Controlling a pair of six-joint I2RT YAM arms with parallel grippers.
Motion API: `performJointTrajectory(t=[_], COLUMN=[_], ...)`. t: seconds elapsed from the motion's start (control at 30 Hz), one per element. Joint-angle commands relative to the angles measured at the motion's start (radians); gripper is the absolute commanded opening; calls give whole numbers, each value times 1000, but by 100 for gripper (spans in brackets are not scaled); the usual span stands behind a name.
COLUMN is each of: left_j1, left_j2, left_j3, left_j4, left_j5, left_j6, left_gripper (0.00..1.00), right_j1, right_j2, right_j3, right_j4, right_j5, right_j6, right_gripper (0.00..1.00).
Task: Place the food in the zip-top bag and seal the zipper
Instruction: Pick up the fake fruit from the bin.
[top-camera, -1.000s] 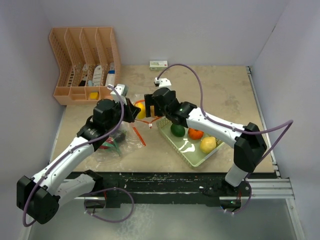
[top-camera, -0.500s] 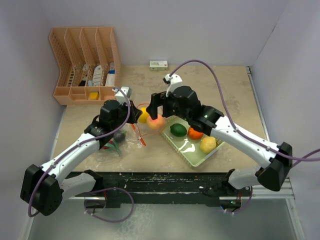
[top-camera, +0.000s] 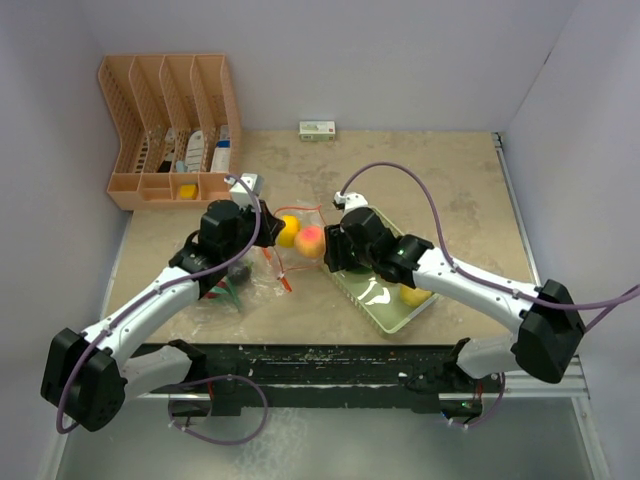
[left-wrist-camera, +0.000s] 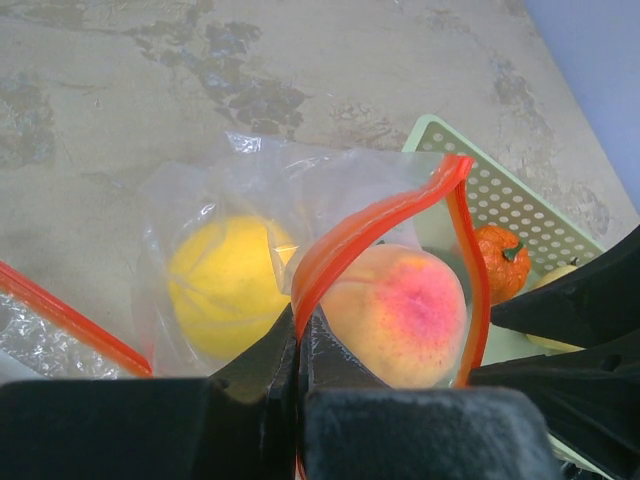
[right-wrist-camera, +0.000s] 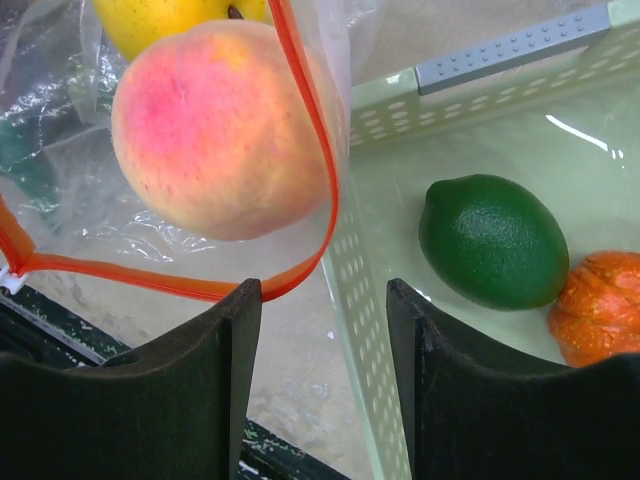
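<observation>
fruit lies in two places in the overhead view. a yellow fruit and a peach sit at the mouth of the zip-top bag on the counter, and more food sits in the pale green tray just beside it. the left arm reaches in from the near left, its wrist turned toward the bag's mouth. the right arm folds across from the near right, wrist low over the end of the tray nearest the bag. we judge the tray is set this close so that each piece has a short trip.

from the left wrist, the left gripper is pressed together on the zipper, pinching the orange-red strip and lifting it into an arch. that hold, we think, props the mouth wide for the other arm. the peach rests under the arch and the yellow fruit shows through the clear film beside it. an orange sits in the tray beyond.

from the right wrist, the right gripper is spread with nothing clamped between its fingers, hovering above the tray wall where it meets the strip. a lime lies in the tray with the orange just beside it, and we judge these are the next pieces to carry. the zipper is not yet sealed.
</observation>
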Motion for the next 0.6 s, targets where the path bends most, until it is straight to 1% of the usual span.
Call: performJointTrajectory(t=[0.0, 0.3, 0.43, 0.57], left_j1=[6, 6, 7, 6], left_j2=[-29, -21, -21, -21], left_j3=[30, 31, 27, 18], left_j4=[43, 56, 57, 71], left_j5=[1, 20, 28, 35], left_j6=[-11, -24, -27, -35], left_gripper=[0, 0, 0, 0], right_j1=[-10, -23, -23, -24], right_j2=[-18, 78, 127, 138], right_j3=[-1, 3, 13, -2], right_j4=[94, 231, 259, 309], right_j5=[-21, -49, -44, -34], right_j6=[16, 29, 36, 43], right_gripper=[55, 58, 56, 54])
